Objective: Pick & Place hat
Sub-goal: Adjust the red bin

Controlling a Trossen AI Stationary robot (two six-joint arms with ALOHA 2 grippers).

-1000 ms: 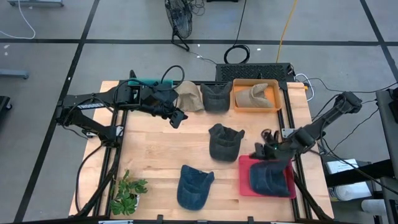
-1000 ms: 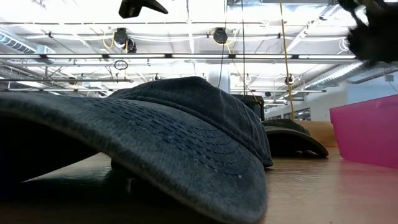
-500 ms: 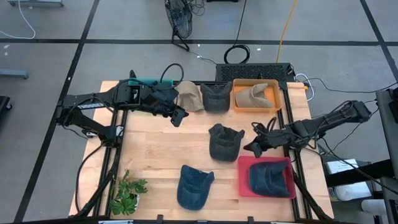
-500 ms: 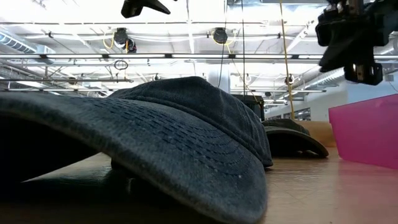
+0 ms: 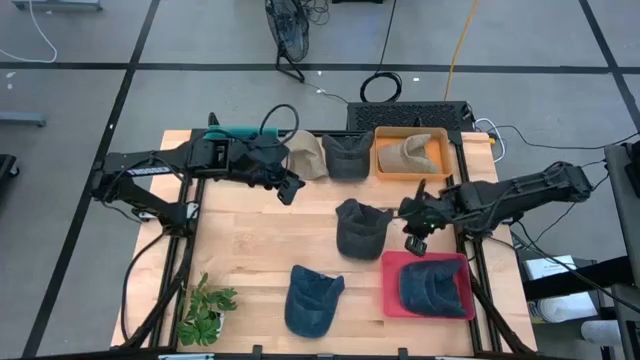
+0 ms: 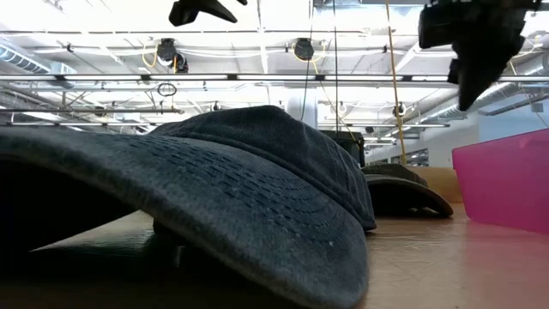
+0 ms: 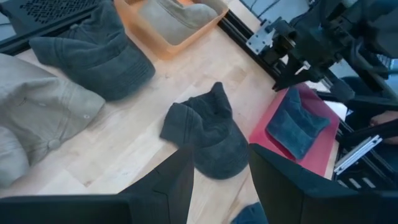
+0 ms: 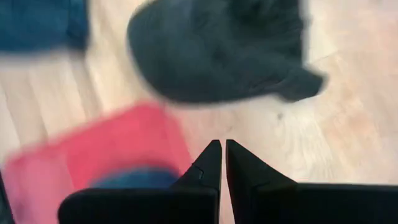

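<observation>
Above table between dark hat (image 5: 360, 226) and red tray (image 5: 392, 265): right hand (image 5: 416, 243) clenched, empty, arm outstretched.

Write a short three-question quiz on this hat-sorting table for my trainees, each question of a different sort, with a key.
1. True or false: the red tray holds a blue hat.
2. Which hat lies in the orange tray? A) tan hat B) black hat C) green hat
3. Fill in: the right gripper hangs over the gap between the red tray and the dark grey hat, its fingers ____.

Key: 1 true; 2 A; 3 shut. The left gripper waits open near the table's far side.
</observation>
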